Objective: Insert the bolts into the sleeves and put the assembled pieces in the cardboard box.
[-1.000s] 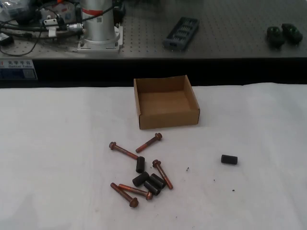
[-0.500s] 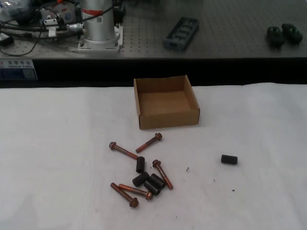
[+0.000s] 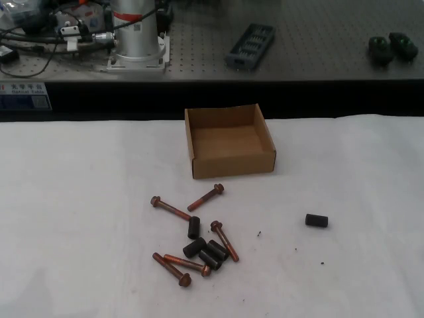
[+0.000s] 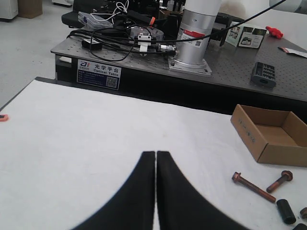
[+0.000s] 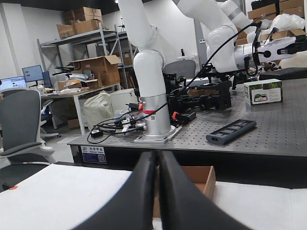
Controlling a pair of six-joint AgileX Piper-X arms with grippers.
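An open cardboard box (image 3: 229,142) stands on the white sheet at mid-table, empty. In front of it lie several copper-coloured bolts (image 3: 170,207) and several short black sleeves (image 3: 193,227) in a loose cluster. One more black sleeve (image 3: 317,220) lies alone to the right. My left gripper (image 4: 156,154) is shut, its black fingers pressed together above bare white sheet, with the cardboard box (image 4: 270,134), a bolt (image 4: 253,186) and a sleeve (image 4: 286,211) off to one side. My right gripper (image 5: 158,154) is shut too, held level, with the cardboard box (image 5: 200,179) partly hidden behind its fingers.
Behind the sheet runs a dark perforated bench (image 3: 318,40) with a silver robot base (image 3: 136,36), cables, a black slotted tray (image 3: 250,44) and two dark green parts (image 3: 392,48). White sheet lies bare to the left and right of the cluster.
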